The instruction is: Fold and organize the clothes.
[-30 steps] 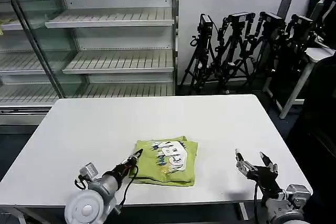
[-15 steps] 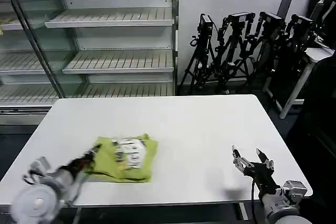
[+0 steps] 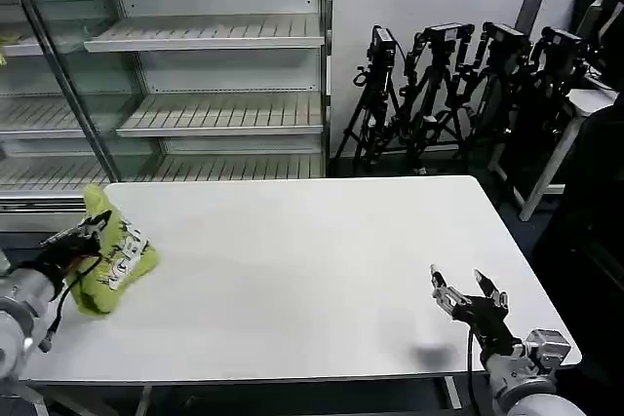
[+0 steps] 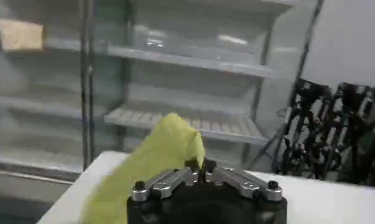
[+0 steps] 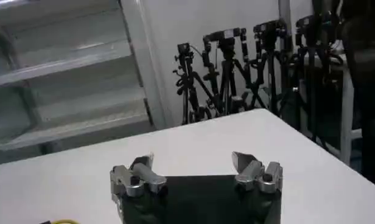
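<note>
T-shirt (image 3: 110,257): lime, crumpled, print side showing; held bunched and raised at table (image 3: 312,270) far-left edge, lower part hanging down toward the top. L gripper (image 3: 83,233): jaws closed tight on shirt's upper edge. R gripper (image 3: 466,291): low over table's near-right corner, jaws wide apart, nothing held. Shelves (image 3: 205,75) behind; tripods (image 3: 458,85) back right.

— What does the left tool (image 3: 86,231) look like?
— Black, slim fingers on a silver-grey round forearm, a thin black cable looping beside it. Its wrist view shows silver finger links (image 4: 169,181) with dark screws on a black body.
— And the right tool (image 3: 465,294)?
— At 5 o'clock: black body, pale metal fingertips (image 5: 243,161), a grey cylindrical wrist with a black cable.
</note>
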